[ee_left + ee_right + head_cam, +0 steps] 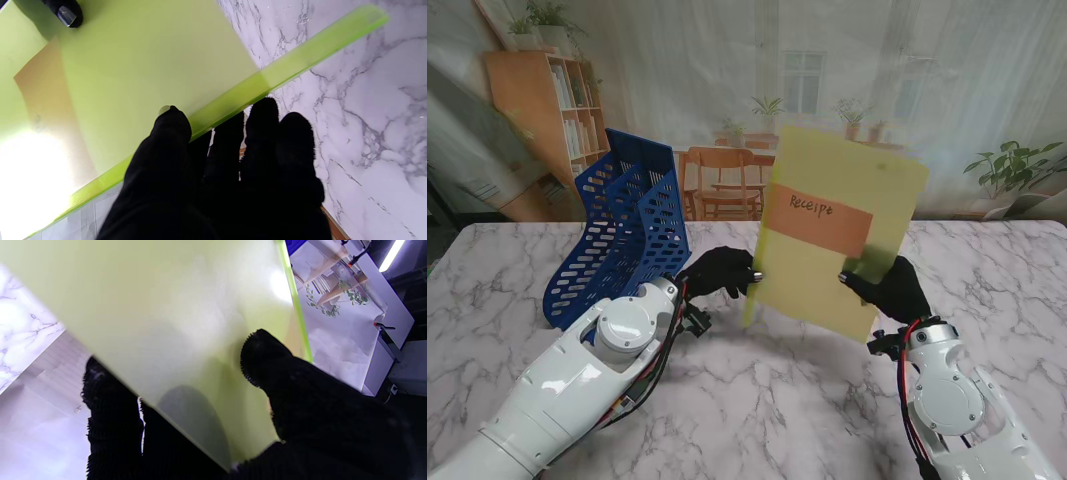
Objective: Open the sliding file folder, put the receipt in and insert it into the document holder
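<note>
The translucent yellow-green file folder (837,230) is held up off the table, tilted, with the orange receipt (819,217) labelled "Receipt" showing through it. My right hand (889,288) is shut on the folder's lower right corner, thumb in front and fingers behind (113,406). My left hand (719,270) pinches the folder's left edge, where the green slide bar (267,80) runs; thumb (171,123) on the sheet, other fingers behind the bar. The blue perforated document holder (622,235) stands on the table at the far left, just left of my left hand.
The marble table (757,400) spreads under both arms. A printed backdrop of a room with a shelf, chairs and plants stands behind the table's far edge.
</note>
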